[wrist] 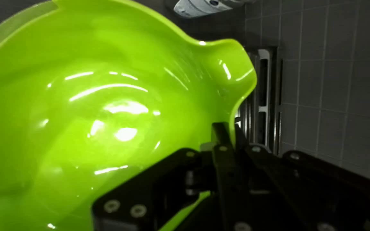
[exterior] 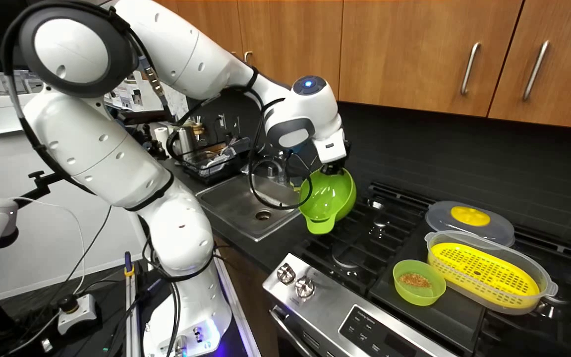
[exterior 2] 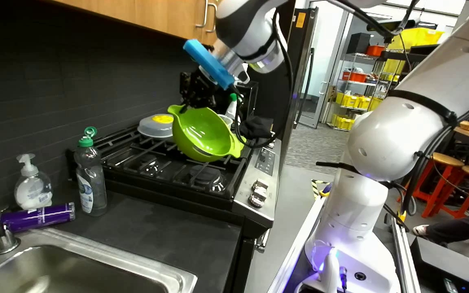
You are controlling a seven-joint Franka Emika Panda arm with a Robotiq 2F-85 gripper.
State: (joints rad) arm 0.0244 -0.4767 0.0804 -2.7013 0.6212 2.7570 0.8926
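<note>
Green bowl [exterior 2: 206,134], tilted above stove [exterior 2: 169,173], gripped at rim [wrist: 235,110] by hand [wrist: 231,131], next to spout [wrist: 233,65]. Only in an exterior view: cup [exterior: 418,296] of brown grains [exterior: 414,280]. Only in an exterior view: pump bottle [exterior 2: 33,191], purple bottle [exterior 2: 41,217] by sink [exterior 2: 116,260].

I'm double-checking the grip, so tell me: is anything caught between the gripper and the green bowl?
Nothing visible is in between: in the wrist view, the gripper is shut right on the green bowl at its rim, one finger inside, the other outside.

Two green bowls [exterior: 330,196] (one large, one small), one lid [exterior: 486,220], one oval container [exterior: 508,257], one sink [exterior: 236,203].
</note>
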